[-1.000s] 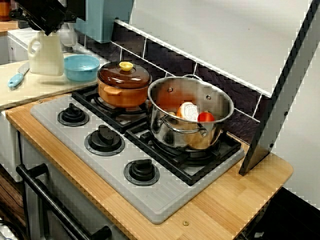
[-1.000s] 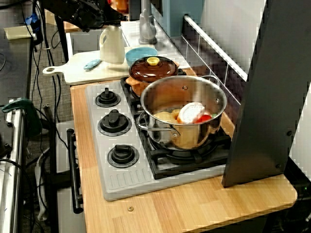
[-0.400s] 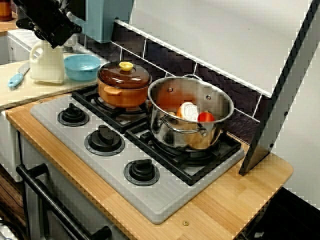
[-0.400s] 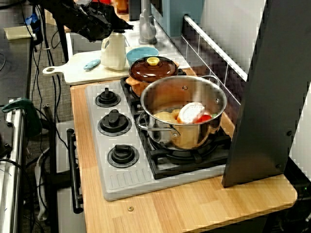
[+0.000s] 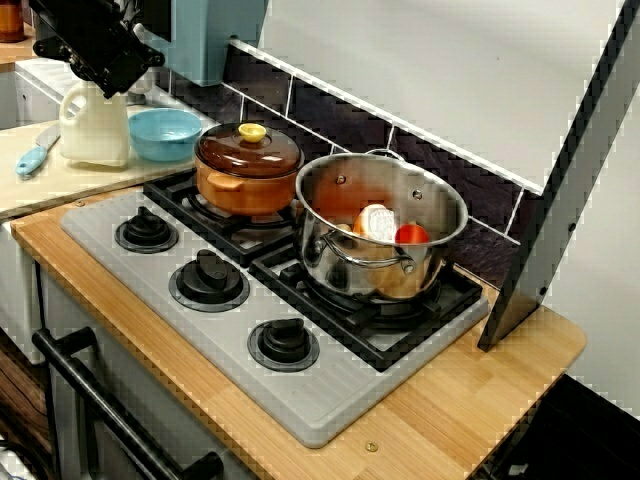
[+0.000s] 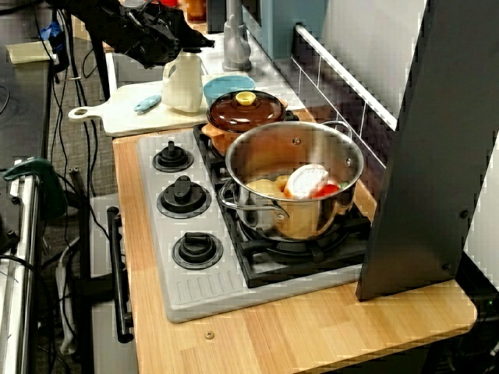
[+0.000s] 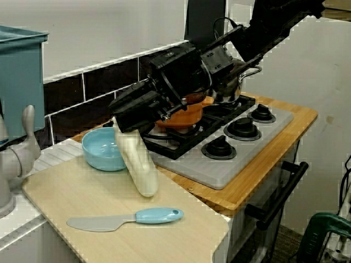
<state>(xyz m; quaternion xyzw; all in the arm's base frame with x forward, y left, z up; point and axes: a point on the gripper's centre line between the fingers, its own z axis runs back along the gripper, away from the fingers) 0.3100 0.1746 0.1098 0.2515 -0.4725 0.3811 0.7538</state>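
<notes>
Cream jug (image 7: 138, 167) hangs tilted directly beneath the gripper (image 7: 125, 129), base on the cutting board (image 7: 82, 197) and a blue bowl (image 7: 101, 148) just beside it; it looks light, stiff and slippery, best pinched at the rim, where the jaws seem clamped.

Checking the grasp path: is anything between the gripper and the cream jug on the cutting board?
Nothing visible does. The gripper sits on top of the cream jug; how the jaws stand is hidden. The blue bowl stands beside the jug and the knife lies apart on the cutting board.
</notes>
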